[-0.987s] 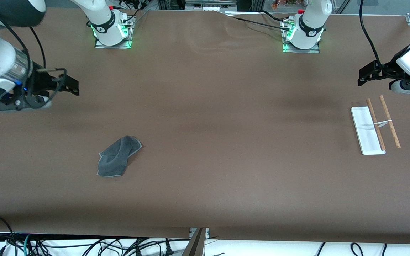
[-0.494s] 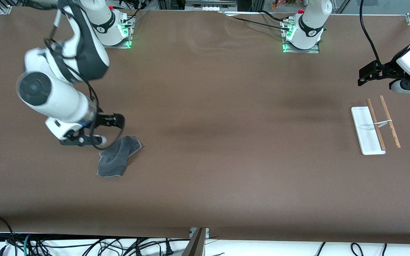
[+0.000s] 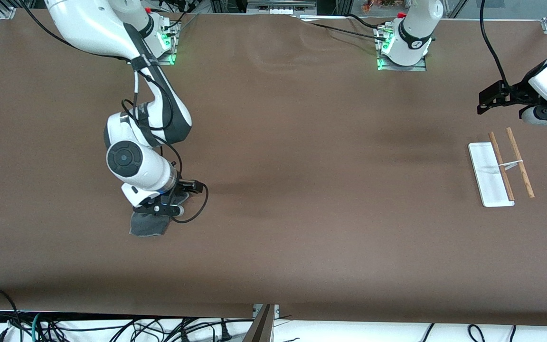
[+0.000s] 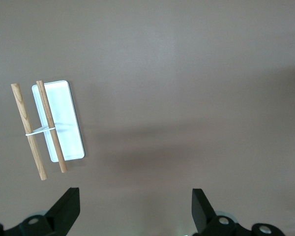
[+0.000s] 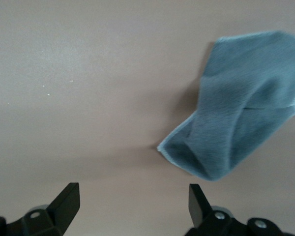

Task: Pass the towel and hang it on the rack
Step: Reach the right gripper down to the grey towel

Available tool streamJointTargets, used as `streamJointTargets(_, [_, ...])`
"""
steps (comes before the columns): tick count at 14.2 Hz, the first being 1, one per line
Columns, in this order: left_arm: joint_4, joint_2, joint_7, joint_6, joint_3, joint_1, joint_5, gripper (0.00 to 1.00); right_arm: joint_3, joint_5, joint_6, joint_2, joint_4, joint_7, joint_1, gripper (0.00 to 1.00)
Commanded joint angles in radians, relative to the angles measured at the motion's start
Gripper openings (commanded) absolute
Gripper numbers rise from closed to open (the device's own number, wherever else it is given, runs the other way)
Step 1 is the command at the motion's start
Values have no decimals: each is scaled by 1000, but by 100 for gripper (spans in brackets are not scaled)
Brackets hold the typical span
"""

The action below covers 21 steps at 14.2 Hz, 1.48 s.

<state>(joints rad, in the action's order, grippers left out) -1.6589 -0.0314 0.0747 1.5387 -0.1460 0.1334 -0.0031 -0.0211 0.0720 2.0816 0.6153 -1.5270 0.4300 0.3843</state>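
Right tool (image 5: 130, 204) over towel (image 5: 238, 101), fingers spread, nothing pinched.
Left tool (image 4: 135, 209) waits spread near rack (image 3: 497, 171); towel crumpled on bench (image 3: 302, 213), grey side up.

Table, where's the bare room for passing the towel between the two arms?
The wide brown stretch between the towel and the rack is bare. It is crowded only at the ends: the right gripper, open, hangs over the towel, and the left gripper, open, waits over the table beside the rack.
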Motion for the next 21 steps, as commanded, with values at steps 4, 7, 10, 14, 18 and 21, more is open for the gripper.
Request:
streamJointTargets(4, [33,15,-9,-23,-9,8,15,100,-5,32,112,83,18,21,16,92])
streamJointTargets(7, [33,15,-9,-23,-9,8,15,100,-5,34,135,104,11,16,16,87])
streamJointTargets(10, [33,15,-9,-23,-9,8,15,100,-5,34,135,110,-5,1,12,72])
streamJointTargets(14, [33,15,-9,-23,-9,8,15,100,-8,34,137,110,-50,-32,-1,69])
streamJointTargets(18, [33,15,-9,-23,-10,8,15,100,-8,32,137,112,-56,-82,-34,68])
streamJointTargets(21, [33,15,-9,-23,-10,8,15,100,-8,32,153,126,-56,-82,-35,67])
